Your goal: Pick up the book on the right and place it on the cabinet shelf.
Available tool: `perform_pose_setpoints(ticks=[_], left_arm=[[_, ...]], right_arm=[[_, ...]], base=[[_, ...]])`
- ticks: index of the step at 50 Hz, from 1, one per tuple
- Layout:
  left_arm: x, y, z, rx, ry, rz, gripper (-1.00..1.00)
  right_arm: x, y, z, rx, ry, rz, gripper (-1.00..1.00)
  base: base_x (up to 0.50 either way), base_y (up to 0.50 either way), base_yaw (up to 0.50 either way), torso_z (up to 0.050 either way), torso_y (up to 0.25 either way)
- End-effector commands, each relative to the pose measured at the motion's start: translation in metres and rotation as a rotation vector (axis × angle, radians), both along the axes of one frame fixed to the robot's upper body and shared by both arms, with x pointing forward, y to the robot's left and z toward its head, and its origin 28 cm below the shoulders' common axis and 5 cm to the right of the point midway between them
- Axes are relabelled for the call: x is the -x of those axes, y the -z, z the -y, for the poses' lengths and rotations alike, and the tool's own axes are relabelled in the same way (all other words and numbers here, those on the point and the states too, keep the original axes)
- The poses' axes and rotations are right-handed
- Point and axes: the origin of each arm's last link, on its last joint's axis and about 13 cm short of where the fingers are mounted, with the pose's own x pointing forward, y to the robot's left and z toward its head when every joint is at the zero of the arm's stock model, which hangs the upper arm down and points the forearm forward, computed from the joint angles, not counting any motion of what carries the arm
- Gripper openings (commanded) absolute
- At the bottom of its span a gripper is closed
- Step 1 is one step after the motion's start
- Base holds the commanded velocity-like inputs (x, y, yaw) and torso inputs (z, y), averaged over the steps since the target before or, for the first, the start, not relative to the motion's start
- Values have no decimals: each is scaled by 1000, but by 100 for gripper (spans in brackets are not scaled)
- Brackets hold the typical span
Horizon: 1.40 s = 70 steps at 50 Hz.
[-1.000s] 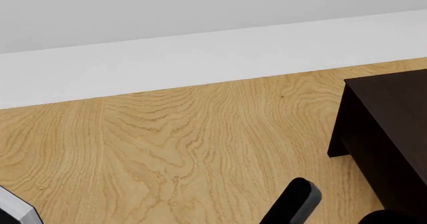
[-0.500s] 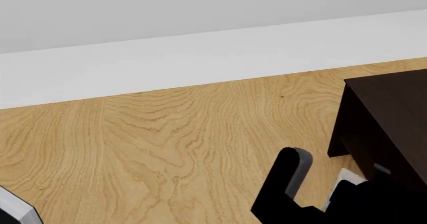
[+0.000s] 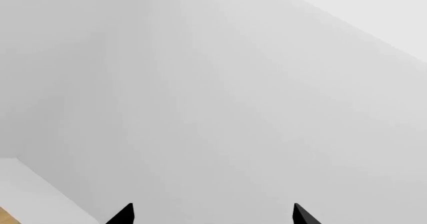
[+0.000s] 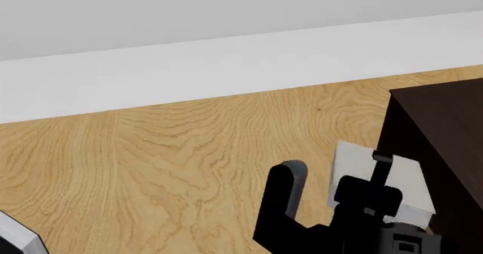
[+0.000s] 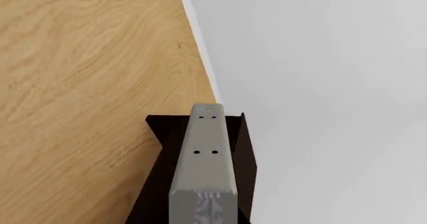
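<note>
In the head view my right gripper is shut on the grey book, a pale slab held above the floor, right beside the left edge of the dark brown cabinet. The black arm link rises to its left. In the right wrist view the book shows edge-on as a narrow grey bar running out over the cabinet; the fingers are hidden there. My left gripper is open and empty, its two black tips set wide apart, facing a white wall. No cabinet shelf board shows separately.
Wooden floor fills the middle, and a white wall with its baseboard runs along the back. A light grey corner of some object pokes in at the lower left.
My right arm has risen into the head view with the book, moving up and forward beside the cabinet. The book now shows where bare floor and the cabinet's edge did before.
</note>
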Motion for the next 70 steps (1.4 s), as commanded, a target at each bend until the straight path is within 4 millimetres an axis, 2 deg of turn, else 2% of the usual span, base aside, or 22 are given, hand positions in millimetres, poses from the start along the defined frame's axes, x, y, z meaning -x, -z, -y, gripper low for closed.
perform_pose_setpoints(ticks=[1, 7, 9, 11, 12, 15, 24, 40, 48, 61, 70], left_arm=[[0, -1, 1, -1, 0, 0, 100], [0, -1, 1, -2, 1, -2, 100], [0, -1, 1, -2, 1, -4, 100], [0, -1, 1, -2, 0, -5, 100], [0, -1, 1, -2, 0, -4, 100], [0, -1, 1, -2, 1, -6, 100], [-1, -1, 2, -9, 5, -15, 100], [-2, -1, 2, -21, -1, -26, 100], [-2, -1, 2, -24, -2, -31, 100], [-2, -1, 2, -28, -5, -35, 100], [-3, -1, 2, -32, -6, -41, 100]], right_arm=[[-14, -1, 1, 147, -104, 184, -100], [-18, 9, 2, 223, -152, 268, -100], [-20, 9, 3, 322, -182, 324, -100], [-21, 12, 3, 298, -174, 319, -100], [-22, 14, 4, 357, -192, 352, -100], [-25, 20, 6, 378, -182, 376, -100], [-29, 35, 8, 375, -173, 398, -100], [-32, 50, 11, 304, -213, 462, -100], [-32, 60, 15, 280, -237, 429, -100], [-24, 64, 17, 262, -268, 402, -100], [-12, 65, 19, 253, -285, 414, -100]], base=[[0, 0, 0, 0, 0], [0, 0, 0, 0, 2], [0, 0, 0, 0, 0], [0, 0, 0, 0, 0], [0, 0, 0, 0, 10], [0, 0, 0, 0, 0], [0, 0, 0, 0, 1], [0, 0, 0, 1, 1], [0, 0, 0, 0, 1], [0, 0, 0, 0, 2], [0, 0, 0, 0, 1]])
